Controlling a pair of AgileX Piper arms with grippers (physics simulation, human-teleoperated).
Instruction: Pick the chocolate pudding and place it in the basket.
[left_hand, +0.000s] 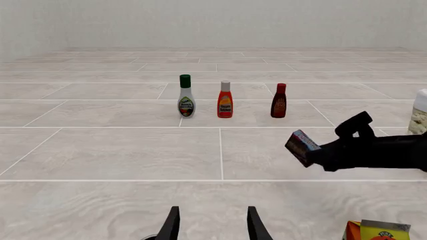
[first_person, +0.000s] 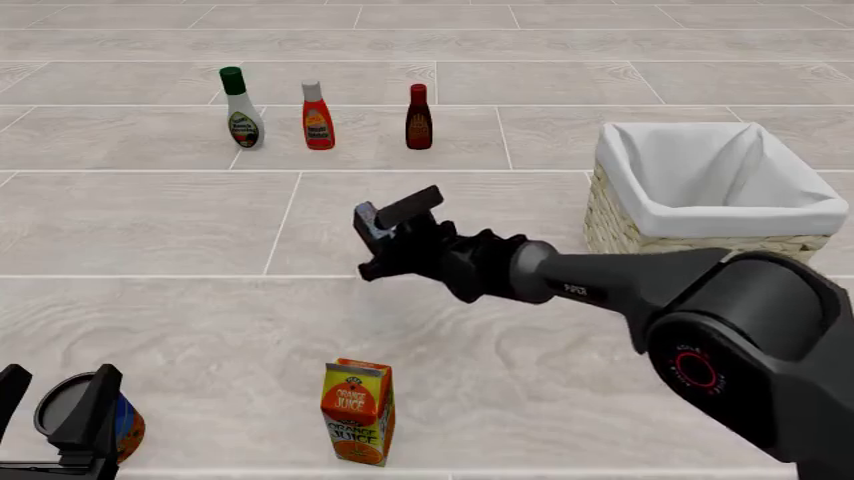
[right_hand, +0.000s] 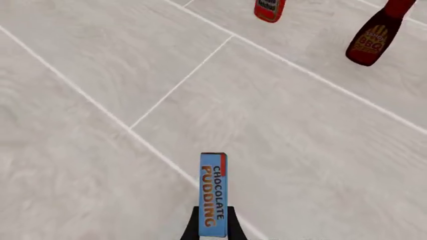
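Front view: the left gripper (first_person: 54, 400) rests parted and empty low beside a round tin (first_person: 83, 420), the tall orange juice carton (first_person: 358, 411) stands below the right gripper (first_person: 387, 235), whose jaws clamp the small blue chocolate pudding carton (first_person: 370, 228) aloft, and the woven cloth-lined wicker basket (first_person: 714, 190) sits well right.

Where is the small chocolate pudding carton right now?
Front view: the chocolate pudding carton is held in the right gripper, left of the wicker basket.
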